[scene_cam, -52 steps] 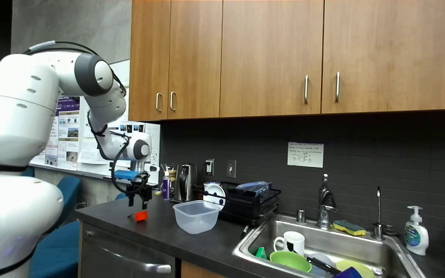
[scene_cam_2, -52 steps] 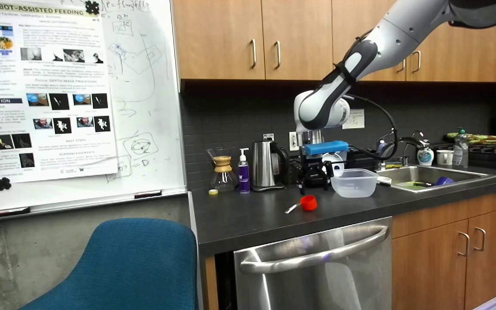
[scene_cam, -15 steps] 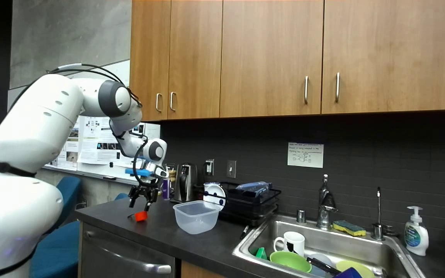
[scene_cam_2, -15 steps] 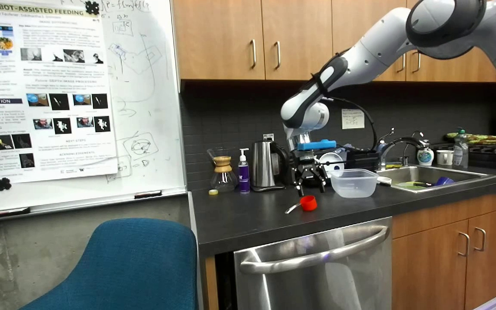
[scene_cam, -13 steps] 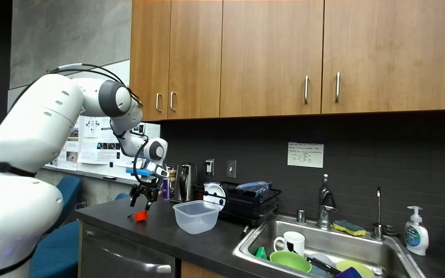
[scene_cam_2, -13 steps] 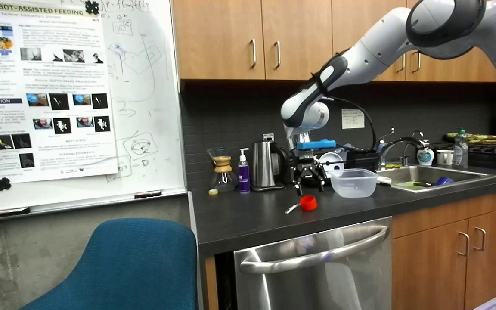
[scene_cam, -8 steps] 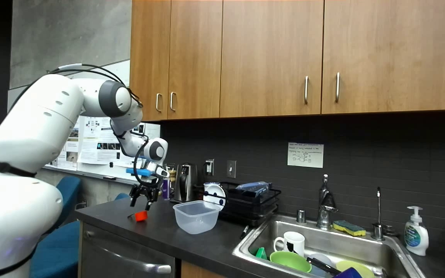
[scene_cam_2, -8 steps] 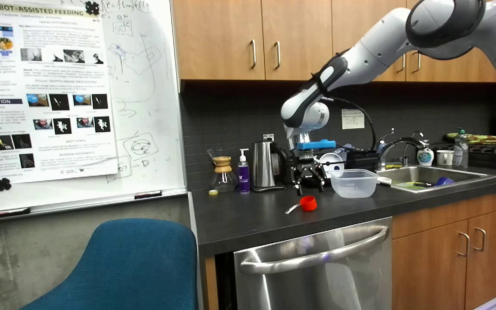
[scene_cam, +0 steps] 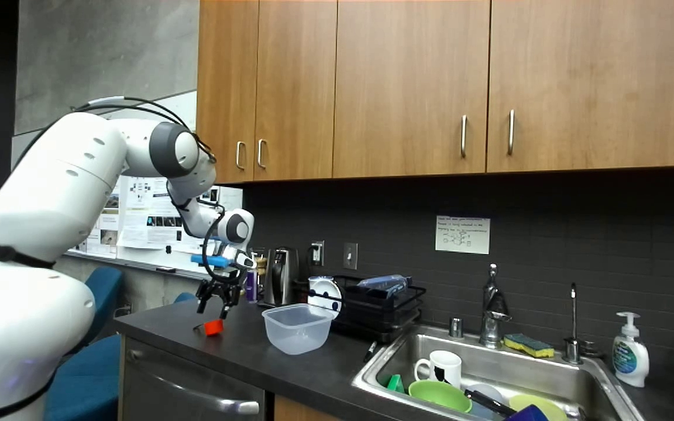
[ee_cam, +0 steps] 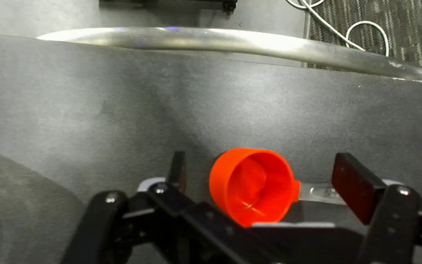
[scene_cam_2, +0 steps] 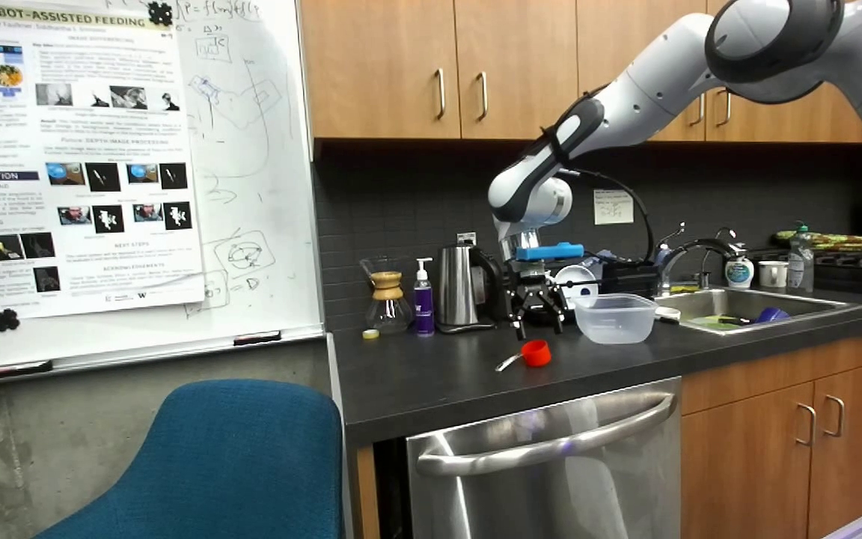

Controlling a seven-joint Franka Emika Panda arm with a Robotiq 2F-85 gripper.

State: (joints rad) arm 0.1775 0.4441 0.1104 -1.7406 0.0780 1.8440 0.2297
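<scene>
Black fingers (ee_cam: pixel 357 187) hang wide apart, apparently clear of the red cup (ee_cam: pixel 254 187).

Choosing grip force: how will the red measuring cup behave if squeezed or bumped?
The cup looks stiff, its shape cleanly round. Being hollow, it's probably light. Its curved wall might roll, but the handle should limit that.

Lab kitchenette: sink (scene_cam: pixel 512 374), research poster (scene_cam_2: pixel 72 157)
</scene>
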